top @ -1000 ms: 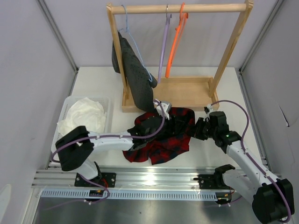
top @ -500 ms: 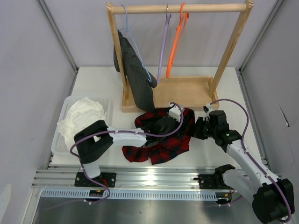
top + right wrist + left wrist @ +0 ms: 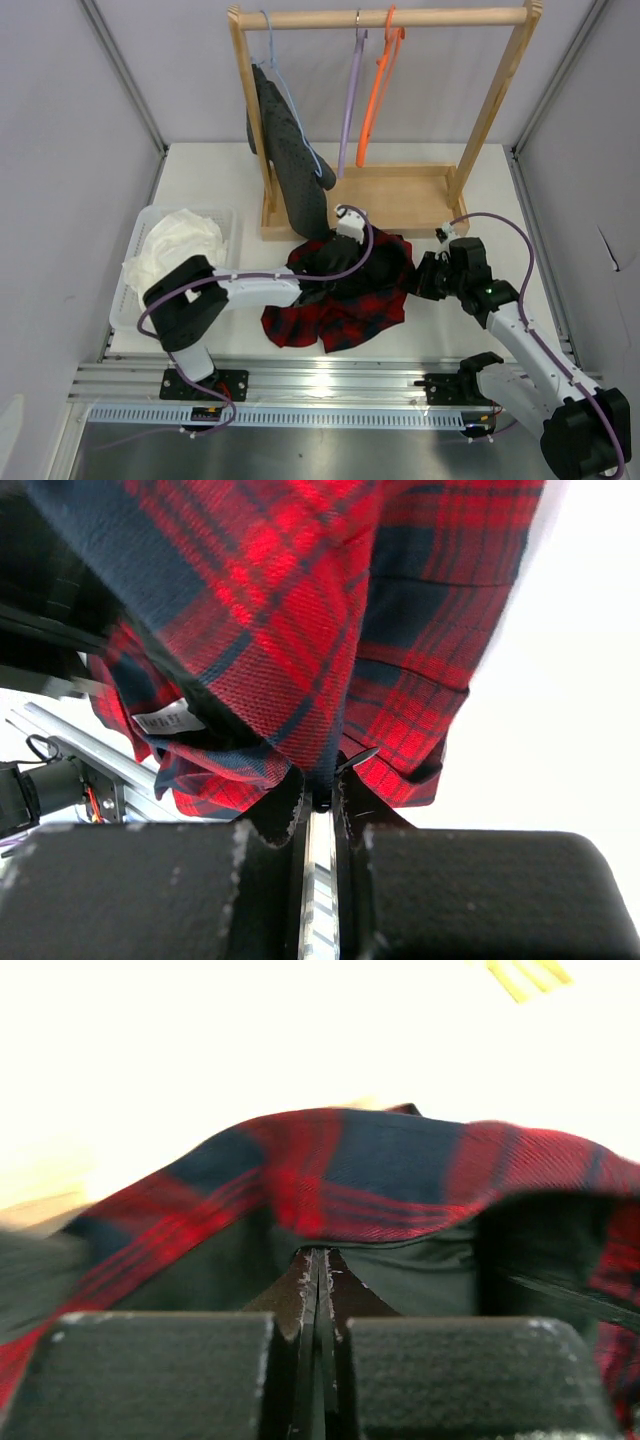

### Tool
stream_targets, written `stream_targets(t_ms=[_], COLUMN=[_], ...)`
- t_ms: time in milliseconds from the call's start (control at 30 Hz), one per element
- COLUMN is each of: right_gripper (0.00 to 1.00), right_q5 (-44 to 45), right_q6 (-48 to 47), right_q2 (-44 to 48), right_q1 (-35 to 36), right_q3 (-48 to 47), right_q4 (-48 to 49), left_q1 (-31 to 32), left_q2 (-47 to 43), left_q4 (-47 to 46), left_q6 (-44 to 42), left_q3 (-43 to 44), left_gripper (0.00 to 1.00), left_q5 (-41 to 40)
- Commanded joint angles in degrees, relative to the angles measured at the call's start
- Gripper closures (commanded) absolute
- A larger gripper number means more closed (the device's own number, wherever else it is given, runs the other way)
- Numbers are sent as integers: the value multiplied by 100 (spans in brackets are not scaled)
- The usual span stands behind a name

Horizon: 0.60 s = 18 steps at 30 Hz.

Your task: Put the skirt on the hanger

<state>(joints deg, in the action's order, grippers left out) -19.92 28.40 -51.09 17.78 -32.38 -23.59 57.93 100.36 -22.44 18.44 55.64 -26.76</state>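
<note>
Far left: white basket (image 3: 232,232) on the worktop (image 3: 210,175), white cloth (image 3: 175,250) heaped inside. Left arm reaches right from lower left to the skirt (image 3: 350,300), which lies crumpled on the worktop at frame centre, just in front of the wooden rack (image 3: 400,200). Left wrist view: left gripper (image 3: 318,1265) has jaws pressed fully together, tips against the skirt's dark inner lining, plaid edge arching above them. Cannot tell whether any fabric is nipped between them. Upper left of centre: dark grey dotted garment (image 3: 290,165) hangs from a light blue hanger (image 3: 283,85) on the rack's rail, its lower end near the skirt's top edge. Upper centre: the hanger (image 3: 348,110), pale lilac, hangs bare on the same rail, well apart from the skirt. Just beside it to the right, an orange hanger (image 3: 375,90). Right of centre: right gripper (image 3: 322,788) sits at the skirt's right edge, jaws nearly closed and pinching a fold of plaid that drapes up and away from the tips.
</note>
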Motion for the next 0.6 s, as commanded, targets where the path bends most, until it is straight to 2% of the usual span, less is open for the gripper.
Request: stream_targets(t_ms=[0,133,233,367,433,567], right_gripper=[100,100,94,77,73,73], right_q5=[190,190,479,770,945,1350], right_q6=[-80,-63,-89,-177,-203,-388], right_q2=[-58,-269,-349,-437,-507,-805], right_q1=[6,-3,155,305,349,305], right_q3=[-14,4,-110,-304,-426,-480], right_q4=[-66,109,162,171,153,144], left_q1=[-229,-309,-248,-63,-2,104], left_q2=[-867,-1088,-1062,-983,-1000,-1254], left_q4=[-191,11,20,55,46,20], left_q6=[125,82,116,81,81,99], left_q3=[-351,-449,-466,-475,-501,-677], left_gripper=[100,100,100,100,100,100], left_q5=[-593,-366,-268,-303,-373,-532])
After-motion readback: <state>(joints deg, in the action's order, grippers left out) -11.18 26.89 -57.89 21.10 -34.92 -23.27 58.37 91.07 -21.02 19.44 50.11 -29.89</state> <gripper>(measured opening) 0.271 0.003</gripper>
